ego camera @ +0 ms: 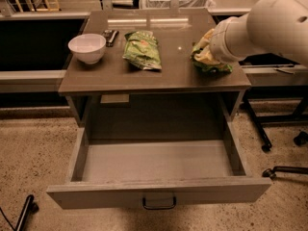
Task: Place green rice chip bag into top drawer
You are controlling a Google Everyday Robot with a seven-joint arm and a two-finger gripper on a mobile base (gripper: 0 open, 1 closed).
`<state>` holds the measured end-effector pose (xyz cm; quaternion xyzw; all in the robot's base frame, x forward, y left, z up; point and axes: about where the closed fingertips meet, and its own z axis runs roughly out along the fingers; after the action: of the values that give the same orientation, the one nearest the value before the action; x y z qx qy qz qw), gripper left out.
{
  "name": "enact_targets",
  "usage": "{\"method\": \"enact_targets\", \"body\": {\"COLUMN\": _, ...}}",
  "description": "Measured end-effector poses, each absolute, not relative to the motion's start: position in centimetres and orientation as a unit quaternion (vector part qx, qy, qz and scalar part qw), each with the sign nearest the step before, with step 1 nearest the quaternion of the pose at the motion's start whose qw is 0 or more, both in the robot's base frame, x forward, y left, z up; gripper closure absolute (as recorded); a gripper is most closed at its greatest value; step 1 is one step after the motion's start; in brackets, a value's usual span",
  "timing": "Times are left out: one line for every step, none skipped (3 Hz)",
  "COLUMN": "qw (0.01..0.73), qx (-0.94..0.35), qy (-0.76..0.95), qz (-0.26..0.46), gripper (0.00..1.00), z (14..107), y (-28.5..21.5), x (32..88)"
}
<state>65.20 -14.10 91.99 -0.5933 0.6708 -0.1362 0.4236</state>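
Observation:
The green rice chip bag (210, 61) is bright green with yellowish patches. It is at the right end of the table top, partly hidden by my white arm. My gripper (211, 45) is at the bag, reaching in from the right, mostly hidden behind my wrist. I cannot tell whether the bag rests on the table or is lifted. The top drawer (159, 192) is pulled fully open below the table. Its grey inside is bare, and a dark loop handle (159, 204) is on its front.
A paler, flatter green bag (142, 49) lies at the table's middle. A white bowl (87, 47) stands at the left, with a small dark object (110, 35) behind it. Chair bases and castors (284, 143) are on the floor to the right.

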Motion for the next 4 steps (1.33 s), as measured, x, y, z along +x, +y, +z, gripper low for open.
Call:
{"method": "enact_targets", "body": {"qw": 0.469, "qx": -0.592, "qy": 0.643, "qz": -0.131, "gripper": 1.0, "z": 95.7, "y": -14.0, "x": 63.4}}
{"method": "enact_targets", "body": {"qw": 0.514, "qx": -0.594, "qy": 0.614, "qz": -0.076, "gripper": 1.0, "z": 98.5, "y": -14.3, "x": 60.6}}
{"method": "enact_targets", "body": {"qw": 0.544, "qx": -0.601, "qy": 0.585, "qz": 0.01, "gripper": 1.0, "z": 100.1, "y": -14.9, "x": 59.0}}
{"method": "enact_targets", "body": {"qw": 0.501, "qx": -0.625, "qy": 0.592, "qz": 0.087, "gripper": 1.0, "z": 98.5, "y": -13.5, "x": 57.0}}
